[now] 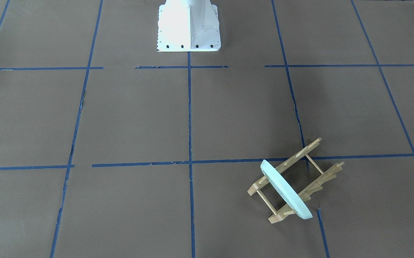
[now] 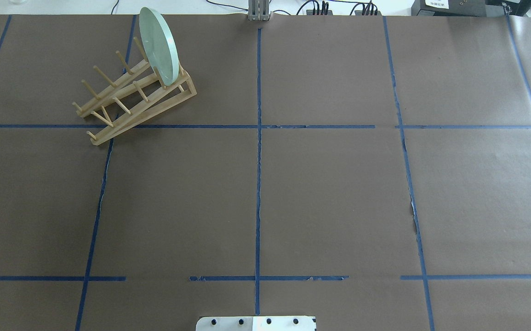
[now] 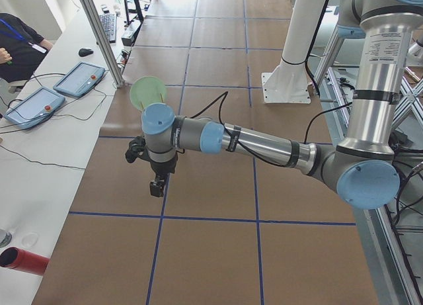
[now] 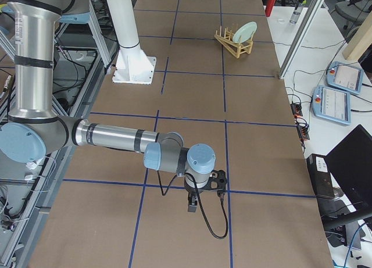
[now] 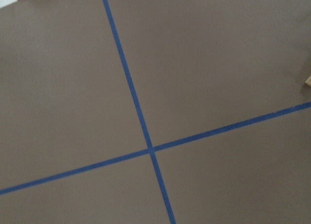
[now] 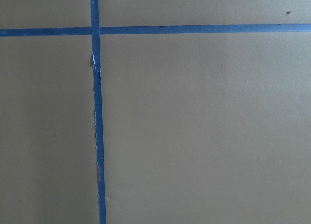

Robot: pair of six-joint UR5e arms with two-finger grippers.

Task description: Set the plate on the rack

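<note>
in the left-side view the left pincer (image 3: 156, 186) is seen nearest, left of centre in the frame, hung point-down above the brown-papered worktop (image 3: 211, 252); whether its fingers are apart or together cannot be told. in the right-side view the right pincer (image 4: 192, 205) is likewise hung point-down in the lower middle of the frame, close over a blue tape line (image 4: 174, 186), and its state cannot be told either. only paper and crossing tape are shown by the right wrist camera. farther off, in the upper left of the overhead frame, the rack (image 2: 148, 112) is set at a slant across a tape line. the plate (image 2: 157, 46) is stood on edge between the pegs at the rack's far end, slightly tilted, well apart from both pincers.
</note>
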